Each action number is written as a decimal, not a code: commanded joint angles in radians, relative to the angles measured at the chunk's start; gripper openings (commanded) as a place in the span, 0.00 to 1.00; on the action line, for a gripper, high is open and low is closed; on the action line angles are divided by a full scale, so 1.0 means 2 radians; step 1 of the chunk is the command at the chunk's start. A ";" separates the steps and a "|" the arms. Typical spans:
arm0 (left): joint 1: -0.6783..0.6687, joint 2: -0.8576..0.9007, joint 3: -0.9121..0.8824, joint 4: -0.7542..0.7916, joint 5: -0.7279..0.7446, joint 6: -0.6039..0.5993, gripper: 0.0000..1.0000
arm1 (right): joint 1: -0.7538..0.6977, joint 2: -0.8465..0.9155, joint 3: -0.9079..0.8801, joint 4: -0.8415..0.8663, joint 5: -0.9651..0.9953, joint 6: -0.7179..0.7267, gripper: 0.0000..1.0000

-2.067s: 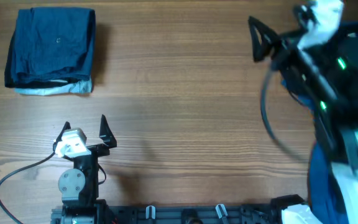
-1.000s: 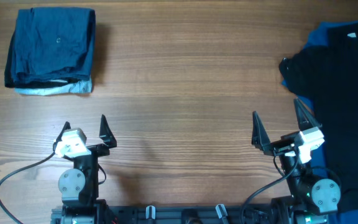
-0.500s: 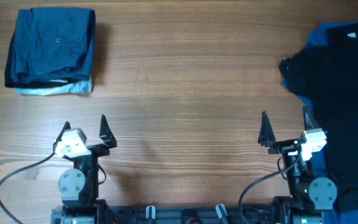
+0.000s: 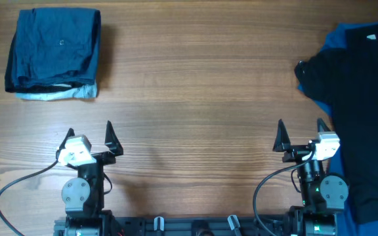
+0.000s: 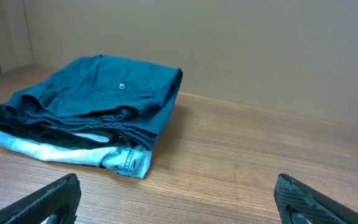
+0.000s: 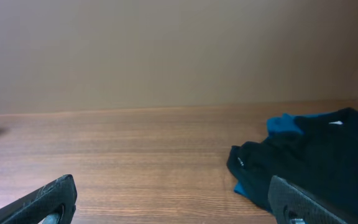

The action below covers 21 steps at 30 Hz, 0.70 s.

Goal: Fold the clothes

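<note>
A folded stack of clothes (image 4: 53,52) lies at the far left of the table, dark navy shorts on top and a pale blue piece at the bottom; it also shows in the left wrist view (image 5: 86,112). A loose heap of black and royal-blue clothes (image 4: 363,98) lies at the right edge and shows in the right wrist view (image 6: 309,158). My left gripper (image 4: 89,134) is open and empty near the front edge, well short of the stack. My right gripper (image 4: 300,134) is open and empty, just left of the heap.
The wooden table (image 4: 195,98) runs between the stack and the heap. Black cables (image 4: 18,183) loop from both arm bases at the front edge. A plain beige wall (image 5: 260,43) stands behind the table.
My right arm has come back from over the heap at the right to its place at the front edge and settled there, open. The left arm has not moved.
</note>
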 commanded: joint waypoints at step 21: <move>-0.003 -0.005 -0.002 0.000 -0.006 0.011 1.00 | -0.005 -0.003 -0.001 0.002 0.011 -0.001 1.00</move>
